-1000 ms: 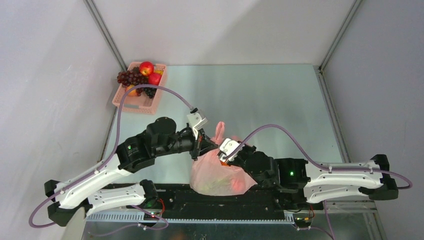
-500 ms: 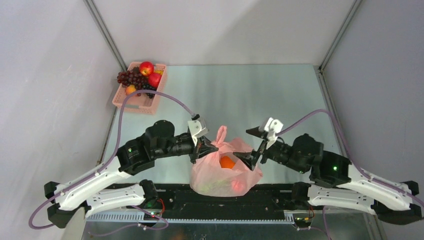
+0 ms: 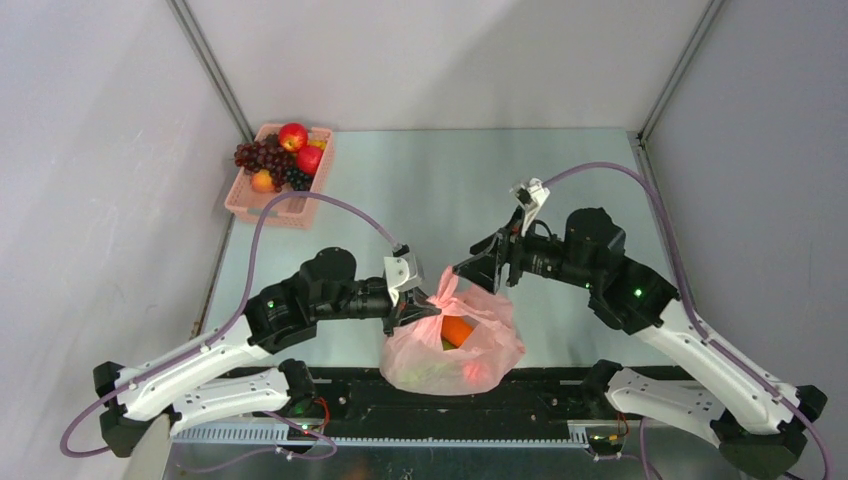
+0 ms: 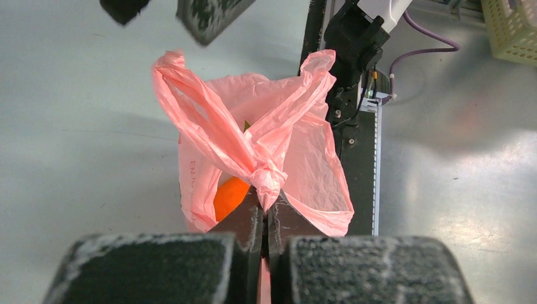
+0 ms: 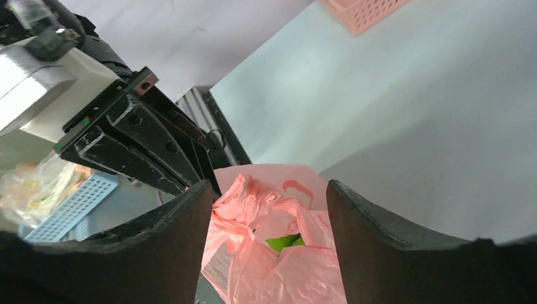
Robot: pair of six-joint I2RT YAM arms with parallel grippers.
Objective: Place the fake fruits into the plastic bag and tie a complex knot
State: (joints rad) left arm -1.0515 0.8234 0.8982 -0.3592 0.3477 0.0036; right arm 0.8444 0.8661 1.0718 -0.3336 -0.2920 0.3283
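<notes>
Basket: pink lattice, at the far-left corner of the table; it held red apples and a dark grape bunch.
Left gripper: jaws were clamped tight on the gathered handles of the plastic bag (the pinch sat just under the knot).
Plastic bag: stood at the near table edge between the arms, with an orange and something green inside.
Right gripper: jaws were parted, held nothing, and hung just above the bag's far right side.
</notes>
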